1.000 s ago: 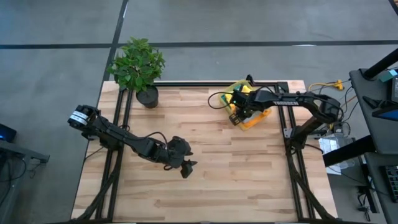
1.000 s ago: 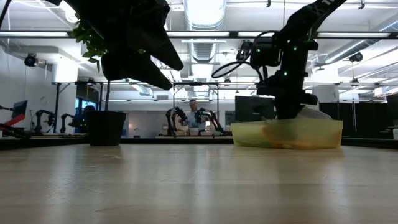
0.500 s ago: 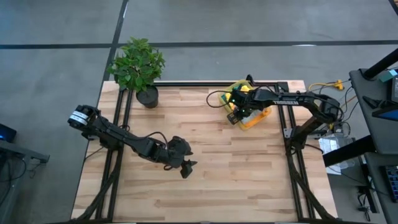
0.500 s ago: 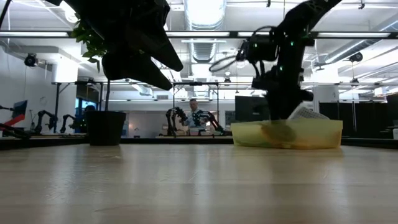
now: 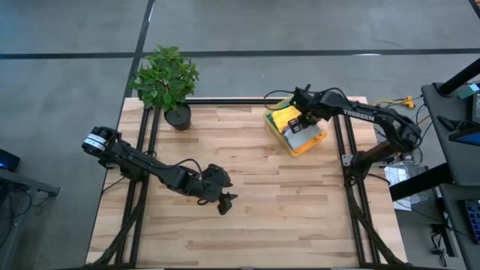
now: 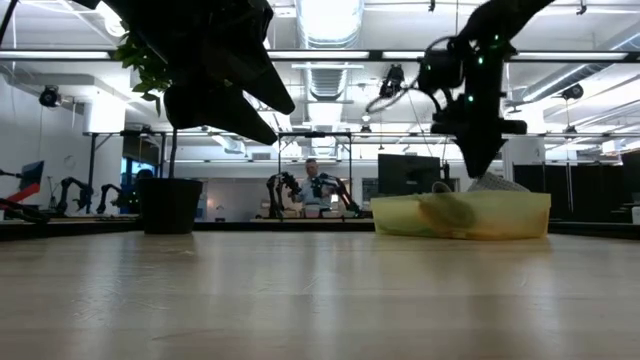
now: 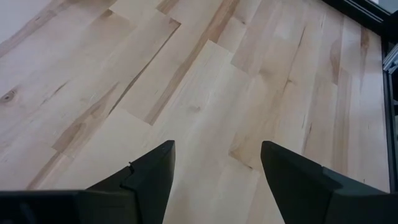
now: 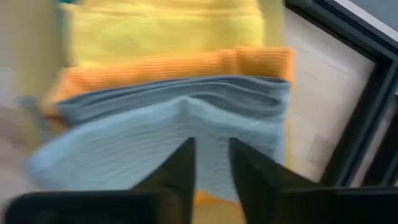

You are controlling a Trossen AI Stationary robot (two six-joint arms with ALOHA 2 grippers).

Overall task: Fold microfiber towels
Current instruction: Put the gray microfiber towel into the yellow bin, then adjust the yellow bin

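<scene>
The right gripper (image 5: pixel 300 120) hangs over the yellow bin (image 5: pixel 313 142) near the table's far right corner, its fingers (image 8: pixel 177 171) a narrow gap apart with nothing between them; they point down at the grey towel (image 8: pixel 161 134), seemingly just clear of it. The towels lie stacked in the bin: grey on top, an orange towel (image 8: pixel 174 65) showing beyond it, then a yellow towel (image 8: pixel 161 31). A teal one just shows at the yellow one's edge. The stack's long edges run across the bin, which sits askew to the table's edges.

Beside the bin stands the black frame rail (image 8: pixel 348 112) along the table's right edge, leaving little room on that side. A potted plant (image 5: pixel 166 82) stands at the far left corner, well apart.

The left gripper (image 5: pixel 225 202) hovers over the middle of the table (image 5: pixel 300 210), jaws partly open and empty. The near half of the table lies bare wood.
</scene>
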